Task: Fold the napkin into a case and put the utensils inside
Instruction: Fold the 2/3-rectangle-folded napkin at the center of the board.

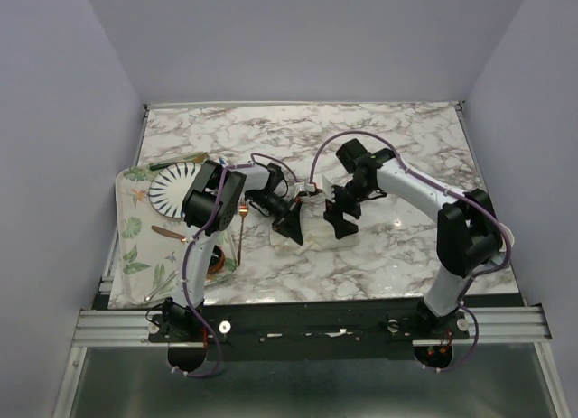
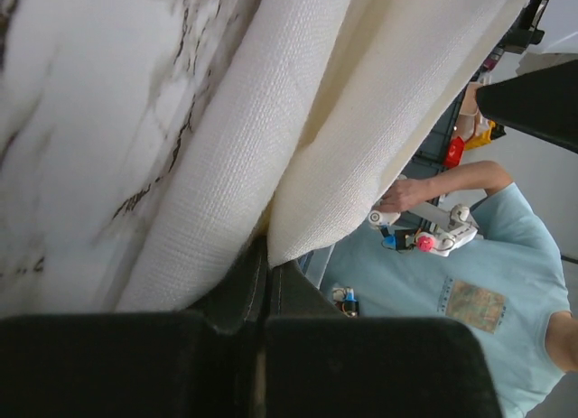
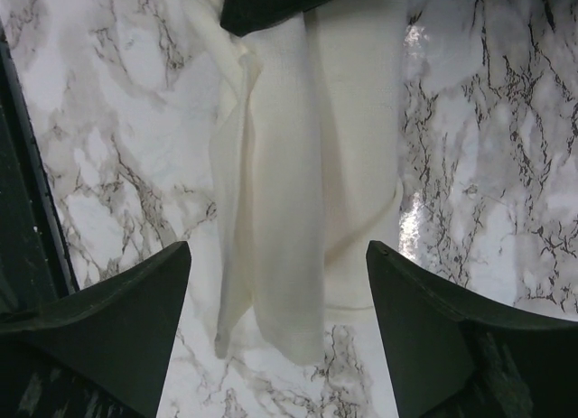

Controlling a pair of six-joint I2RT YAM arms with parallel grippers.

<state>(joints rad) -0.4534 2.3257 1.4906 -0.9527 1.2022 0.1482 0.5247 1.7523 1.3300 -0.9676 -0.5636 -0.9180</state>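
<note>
The cream napkin [image 1: 313, 230] lies bunched in long folds at the middle of the marble table. My left gripper [image 1: 291, 225] is shut on one edge of it; in the left wrist view the cloth [image 2: 298, 138] runs out from between the closed fingers [image 2: 237, 287]. My right gripper [image 1: 341, 221] is open and empty just above the cloth. In the right wrist view the napkin [image 3: 298, 192] hangs in folds between and beyond the spread fingers [image 3: 117, 319], held at the top by the left gripper [image 3: 271, 3]. A copper-gold fork [image 1: 242, 227] lies left of the napkin. The purple-blue utensil is not visible.
A leaf-patterned tray [image 1: 134, 242] at the left holds a white plate with black radial stripes [image 1: 173, 189] and a copper knife-like utensil [image 1: 166, 232]. A small dark bowl [image 1: 216, 265] sits near the left arm's base. A person in a light blue shirt [image 2: 470, 292] shows beyond the table.
</note>
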